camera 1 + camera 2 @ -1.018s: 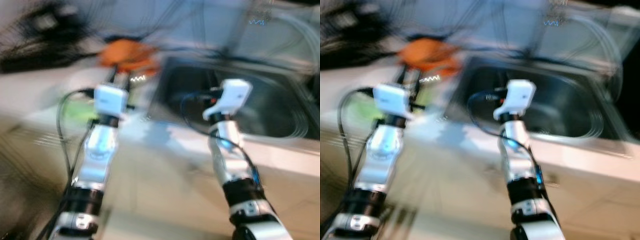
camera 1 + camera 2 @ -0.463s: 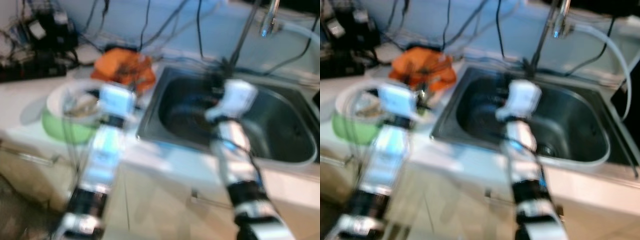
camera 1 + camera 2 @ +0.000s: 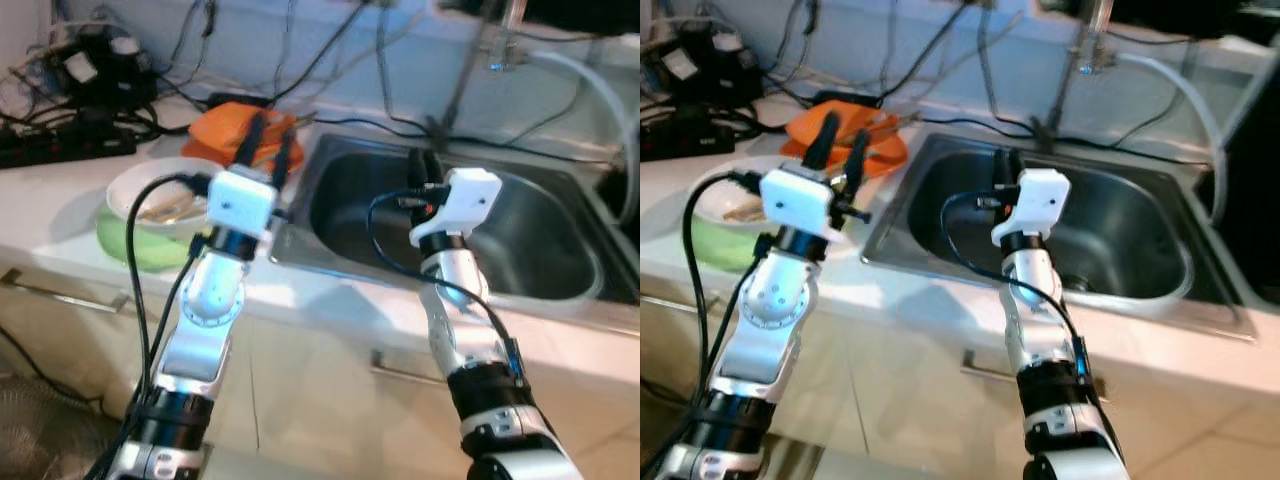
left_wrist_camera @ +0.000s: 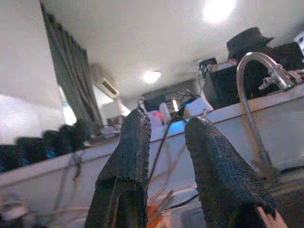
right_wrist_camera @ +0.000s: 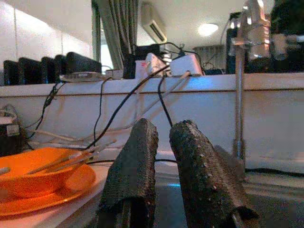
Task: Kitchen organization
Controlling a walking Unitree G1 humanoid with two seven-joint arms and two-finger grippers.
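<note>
An orange bowl (image 3: 232, 128) holding utensils sits on the white counter beside the steel sink (image 3: 545, 235). In front of it a white bowl with utensils (image 3: 150, 200) rests on a green bowl (image 3: 128, 240). My left gripper (image 3: 268, 150) is raised over the counter just in front of the orange bowl, open, with nothing between its fingers (image 4: 128, 152). My right gripper (image 3: 421, 168) hangs over the sink's left part, shut and holding nothing; past its fingers (image 5: 137, 161) the orange bowl (image 5: 38, 178) can be seen.
A faucet (image 3: 500, 45) and a white hose (image 3: 600, 85) stand behind the sink. Power strips and tangled cables (image 3: 80, 75) crowd the back left of the counter. Cabinet fronts with bar handles (image 3: 60, 295) run below the counter edge.
The camera has swung and steadied, so the blur is gone and the counter sits lower in view. Both arms stay held out in front much as before.
</note>
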